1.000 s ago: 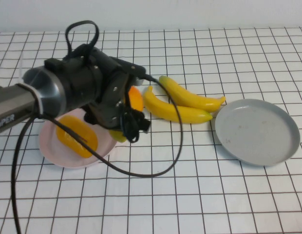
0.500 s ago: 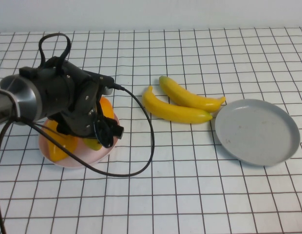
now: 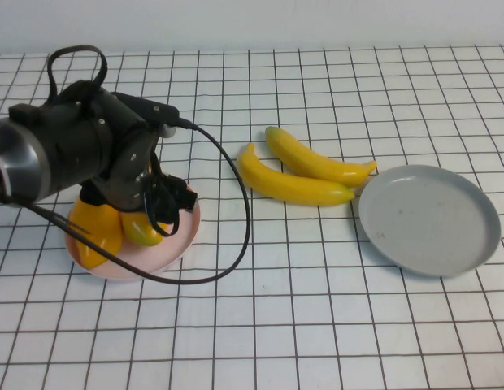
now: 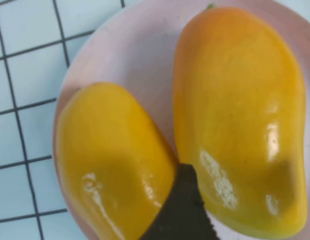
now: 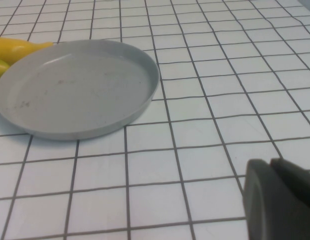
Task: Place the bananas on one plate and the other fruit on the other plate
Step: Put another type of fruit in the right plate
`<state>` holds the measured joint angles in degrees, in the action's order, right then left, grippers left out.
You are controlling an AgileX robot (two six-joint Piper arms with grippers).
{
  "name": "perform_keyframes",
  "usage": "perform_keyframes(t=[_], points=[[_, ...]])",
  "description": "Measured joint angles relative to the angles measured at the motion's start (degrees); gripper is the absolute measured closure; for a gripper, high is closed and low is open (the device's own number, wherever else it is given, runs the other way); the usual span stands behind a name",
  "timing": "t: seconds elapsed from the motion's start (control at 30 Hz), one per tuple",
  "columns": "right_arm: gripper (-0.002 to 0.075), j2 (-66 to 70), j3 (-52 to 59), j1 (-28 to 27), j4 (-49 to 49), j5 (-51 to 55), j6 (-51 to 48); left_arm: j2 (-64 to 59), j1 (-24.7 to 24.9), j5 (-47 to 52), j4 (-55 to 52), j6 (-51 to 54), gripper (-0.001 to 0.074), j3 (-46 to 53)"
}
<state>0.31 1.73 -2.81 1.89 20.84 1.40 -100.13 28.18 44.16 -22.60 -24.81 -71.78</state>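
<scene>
- Nearest the camera, the grid-lined bench [image 3: 317, 325] lies bare in front of the two plates.
- The left end effector [image 3: 158, 213] hangs low over the pale pink plate [image 3: 146, 264] at the bench's left. Whether it is released or clenched I cannot tell; the left wrist view shows only one dark fingertip [image 4: 180, 215] wedged between the two fruits.
- Both mangoes [image 4: 240, 115] lie side by side on that pink plate, touching or nearly so, plump, glossy, orange-yellow. That half of the sorting looks done.
- The grey plate [image 3: 427, 218] sits well to the right and holds nothing.
- The right end effector [image 5: 277, 200] appears only in its own wrist view, near the grey plate; it is shut and empty.
- Farthest back, the two bananas [image 3: 297, 175] lie on the bench between the plates, side by side, long axes running left to right, one tip just beside the grey plate's rim. They are slender, curved, yellow.
- Judging by this layout, the bananas lie to the right of the left end effector and close to the grey plate.
</scene>
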Motion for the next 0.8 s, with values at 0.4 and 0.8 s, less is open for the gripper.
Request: perform_keyframes(t=[0.4, 0.8], points=[[0.0742, 0.0, 0.0, 0.0, 0.0, 0.0, 0.0, 11.21, 4.03, -1.81, -7.56, -1.95, 0.0613, 4.63], [0.0743, 0.0, 0.0, 0.0, 0.13, 0.0, 0.0, 30.62, 19.12, -3.86, -8.11, -9.0, 0.0731, 16.37]])
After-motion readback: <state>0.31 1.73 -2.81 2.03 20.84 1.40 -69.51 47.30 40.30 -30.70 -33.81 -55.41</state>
